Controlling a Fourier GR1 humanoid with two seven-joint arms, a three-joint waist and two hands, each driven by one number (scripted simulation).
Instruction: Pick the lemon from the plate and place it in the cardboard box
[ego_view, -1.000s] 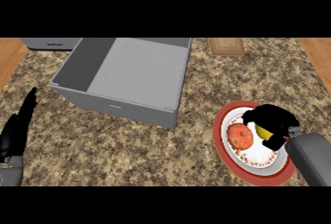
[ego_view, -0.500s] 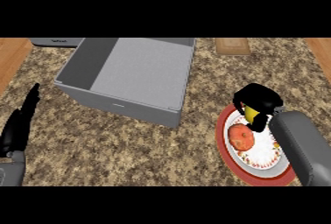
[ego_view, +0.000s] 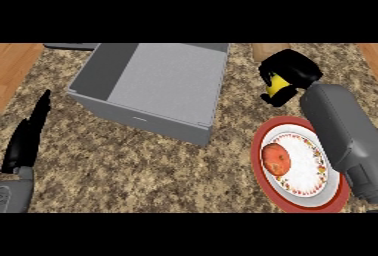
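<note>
My right hand (ego_view: 291, 75) hangs above the counter beyond the plate, to the right of the grey box, fingers curled round the yellow lemon (ego_view: 278, 86), of which only a small patch shows. The red-rimmed white plate (ego_view: 319, 193) lies at the lower right with an orange-red tomato-like fruit (ego_view: 275, 158) on it. The open grey box (ego_view: 166, 82) stands at the upper middle, to the left of my right hand. My left hand (ego_view: 26, 135) rests open near the left edge, fingers up.
A speckled stone counter (ego_view: 125, 170) spreads under everything, with wooden strips at the far left and upper right. My right forearm (ego_view: 347, 135) crosses over the plate's right side. A brownish object peeks out behind the right hand at the top.
My right hand has lifted off the plate with the lemon and moved up and away from it, toward the box's right side. The other fruit stayed on the plate. The left hand is still.
</note>
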